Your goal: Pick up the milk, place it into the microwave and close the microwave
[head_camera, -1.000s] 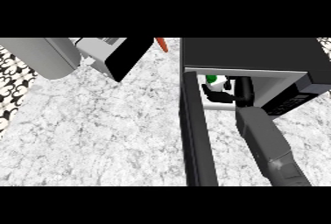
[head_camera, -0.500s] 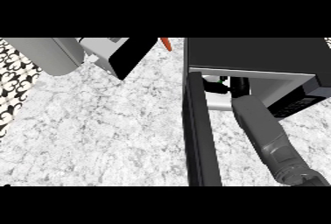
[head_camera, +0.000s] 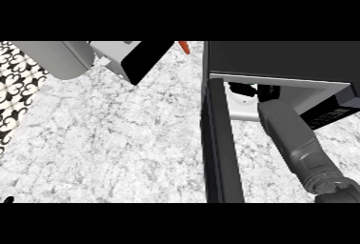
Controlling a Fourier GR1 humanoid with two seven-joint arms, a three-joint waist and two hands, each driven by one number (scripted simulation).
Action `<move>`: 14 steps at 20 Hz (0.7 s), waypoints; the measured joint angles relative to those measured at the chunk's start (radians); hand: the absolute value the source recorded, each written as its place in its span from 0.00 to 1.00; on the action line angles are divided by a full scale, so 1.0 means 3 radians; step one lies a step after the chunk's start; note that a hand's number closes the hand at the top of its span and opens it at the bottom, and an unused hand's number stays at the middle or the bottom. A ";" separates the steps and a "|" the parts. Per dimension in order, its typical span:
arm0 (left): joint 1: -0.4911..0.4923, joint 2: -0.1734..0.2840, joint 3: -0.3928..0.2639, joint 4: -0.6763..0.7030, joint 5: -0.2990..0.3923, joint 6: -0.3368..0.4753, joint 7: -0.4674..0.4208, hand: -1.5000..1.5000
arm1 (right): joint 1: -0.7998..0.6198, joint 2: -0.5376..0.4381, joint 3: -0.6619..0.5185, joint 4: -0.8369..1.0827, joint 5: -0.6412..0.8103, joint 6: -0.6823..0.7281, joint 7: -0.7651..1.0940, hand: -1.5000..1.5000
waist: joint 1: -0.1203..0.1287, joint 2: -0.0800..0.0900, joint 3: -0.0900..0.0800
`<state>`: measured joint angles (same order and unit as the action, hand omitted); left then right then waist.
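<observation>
While reaching deep into the microwave [head_camera: 281,57], right robot hand [head_camera: 246,89] placing milk, presumably; grip hidden, cannot tell. Next: withdrawing, swinging door [head_camera: 221,147] shut.

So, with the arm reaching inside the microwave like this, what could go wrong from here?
1. The right robot hand is deep in the microwave and mostly hidden, and the milk cannot be seen. It may tip when released; this view could not confirm it.
2. The forearm lies across the opening beside the open door. Closing before it withdraws could trap it.
</observation>
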<state>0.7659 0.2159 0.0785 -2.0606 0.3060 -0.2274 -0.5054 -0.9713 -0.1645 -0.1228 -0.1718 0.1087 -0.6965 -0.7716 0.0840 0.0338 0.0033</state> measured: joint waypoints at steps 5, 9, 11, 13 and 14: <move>-0.0098 0.0012 -0.0003 0.0010 -0.0004 -0.0008 0.0043 0.00 | 0.0008 -0.0073 -0.0092 0.0078 -0.0035 -0.0070 -0.0005 1.00 | 0.0032 0.0028 0.0003; -0.0179 -0.0025 -0.0049 0.0061 -0.0054 0.0024 0.0062 0.00 | 0.0032 -0.0220 -0.0112 0.0151 -0.0022 -0.0041 -0.0021 1.00 | 0.0051 0.0049 0.0006; -0.0197 -0.0024 -0.0052 0.0109 -0.0068 0.0008 0.0047 0.00 | 0.0035 -0.0276 -0.0136 0.0182 -0.0035 -0.0018 -0.0015 1.00 | 0.0066 0.0052 0.0006; -0.0227 -0.0012 -0.0043 0.0105 -0.0055 0.0015 0.0094 0.00 | 0.0024 -0.0313 -0.0142 0.0227 -0.0026 -0.0051 0.0031 1.00 | 0.0079 0.0059 0.0007; -0.0243 -0.0013 -0.0048 0.0113 -0.0045 0.0011 0.0106 0.00 | 0.0024 -0.0326 -0.0137 0.0247 -0.0014 -0.0074 0.0049 1.00 | 0.0092 0.0066 0.0008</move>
<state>0.6931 0.2119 0.0640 -2.0267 0.2925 -0.2240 -0.4737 -0.9641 -0.2624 -0.1638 -0.0976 0.1044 -0.7186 -0.7569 0.1116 0.0535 0.0055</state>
